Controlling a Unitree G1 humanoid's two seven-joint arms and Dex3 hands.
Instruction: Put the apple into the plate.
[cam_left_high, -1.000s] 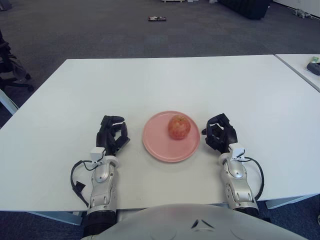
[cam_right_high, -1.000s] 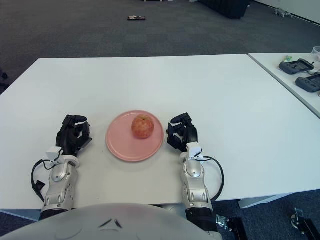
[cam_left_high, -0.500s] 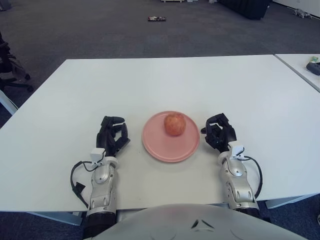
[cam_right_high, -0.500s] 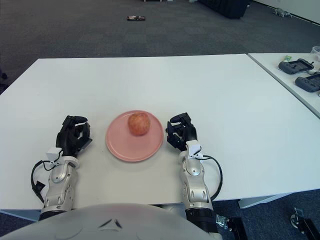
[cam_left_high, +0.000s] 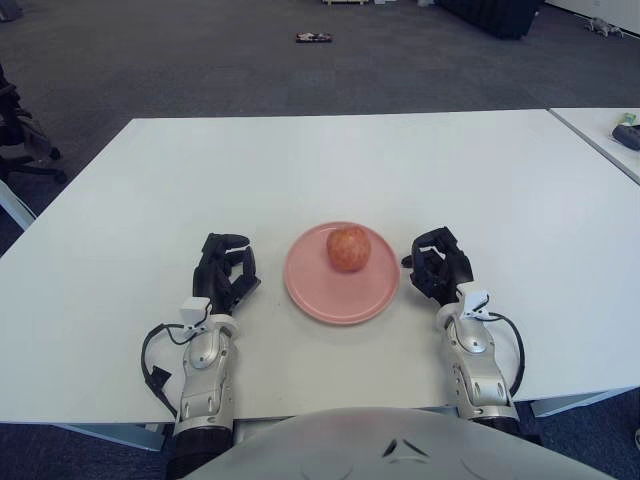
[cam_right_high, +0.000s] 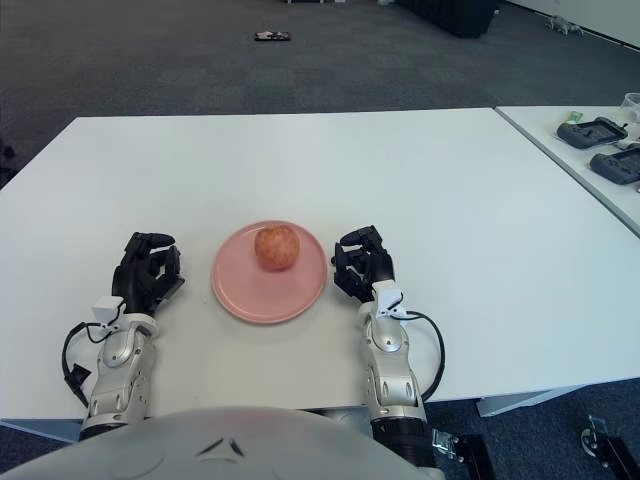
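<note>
A reddish apple (cam_left_high: 348, 247) sits on the pink plate (cam_left_high: 320, 291), toward its far side. My left hand (cam_left_high: 224, 270) shows on the white table just left of the plate, fingers curled and holding nothing. Just right of the plate is my right hand (cam_left_high: 438, 267), also curled and empty. Neither hand touches the apple.
The white table (cam_left_high: 330, 170) stretches wide behind the plate. A second table (cam_right_high: 590, 140) at the right carries dark controllers (cam_right_high: 592, 131). A small dark object (cam_left_high: 314, 38) lies on the carpet far behind.
The apple has shifted slightly left and farther back on the plate. Both hands have stayed almost in place.
</note>
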